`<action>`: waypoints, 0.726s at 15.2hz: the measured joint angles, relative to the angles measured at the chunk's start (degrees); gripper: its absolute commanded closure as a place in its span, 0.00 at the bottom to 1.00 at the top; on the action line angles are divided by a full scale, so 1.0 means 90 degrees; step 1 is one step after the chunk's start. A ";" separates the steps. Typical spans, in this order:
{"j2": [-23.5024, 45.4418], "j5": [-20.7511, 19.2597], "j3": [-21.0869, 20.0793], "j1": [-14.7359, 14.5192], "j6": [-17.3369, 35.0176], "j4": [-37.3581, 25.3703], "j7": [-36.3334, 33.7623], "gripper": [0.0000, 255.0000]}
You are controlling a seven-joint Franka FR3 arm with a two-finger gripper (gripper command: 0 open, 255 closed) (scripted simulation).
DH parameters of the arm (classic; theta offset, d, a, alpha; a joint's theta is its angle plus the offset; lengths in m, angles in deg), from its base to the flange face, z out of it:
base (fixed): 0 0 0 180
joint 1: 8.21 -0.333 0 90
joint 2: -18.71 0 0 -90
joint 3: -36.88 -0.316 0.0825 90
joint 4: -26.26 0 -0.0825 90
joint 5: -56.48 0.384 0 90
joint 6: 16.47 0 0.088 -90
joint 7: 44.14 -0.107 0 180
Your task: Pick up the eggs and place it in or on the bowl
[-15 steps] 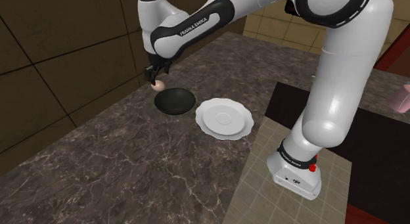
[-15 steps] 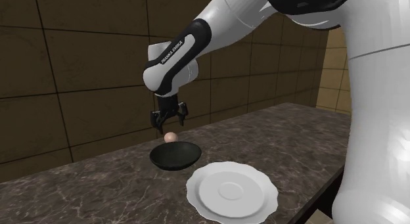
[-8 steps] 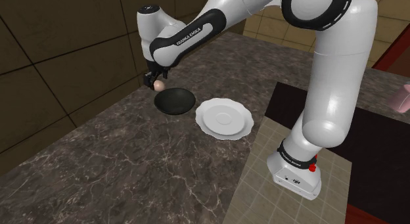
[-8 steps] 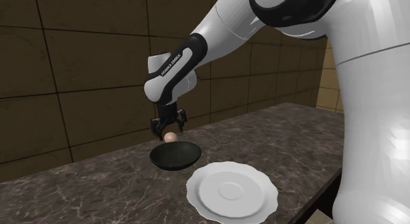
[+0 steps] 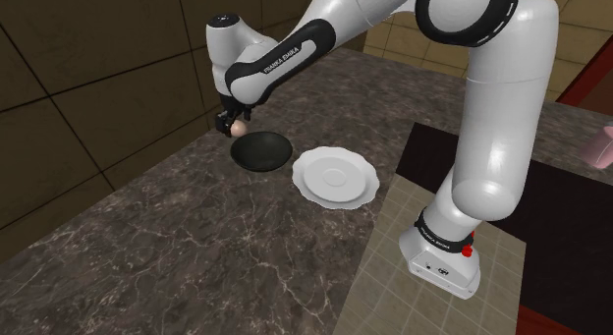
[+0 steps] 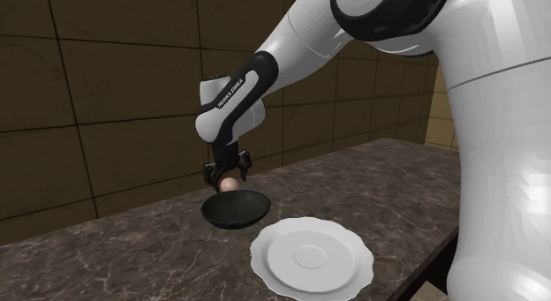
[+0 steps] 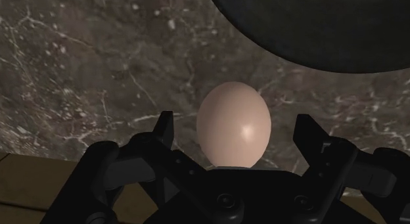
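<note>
Got the black two-finger gripper (image 7: pixel 235 121) straddling the pale tan egg (image 7: pixel 234 127), jaws apart, not touching. Close slow and centred, gentle squeeze, mind the shallow black bowl (image 7: pixel 328 25) nearby

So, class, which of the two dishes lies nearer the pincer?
The black bowl, right beside the pincer and egg; the white scalloped plate sits farther off, past the bowl.

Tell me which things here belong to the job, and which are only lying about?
Belong to the job: the egg, the black bowl beside it, the open gripper around the egg.
Only lying about: the white plate, the pink thing at the shoulder view's right edge.
</note>
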 measured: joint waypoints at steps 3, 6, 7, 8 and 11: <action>-0.0002 0.0000 -0.0001 -0.0001 0.0001 -0.0001 0.0000 1.00; -0.0001 0.0000 -0.0001 -0.0001 0.0000 -0.0002 0.0000 1.00; -0.0001 0.0000 -0.0001 -0.0001 0.0000 -0.0003 0.0000 1.00; -0.0001 0.0001 -0.0001 -0.0001 -0.0001 -0.0003 0.0000 1.00; -0.0001 0.0000 -0.0001 -0.0001 0.0000 -0.0003 0.0000 1.00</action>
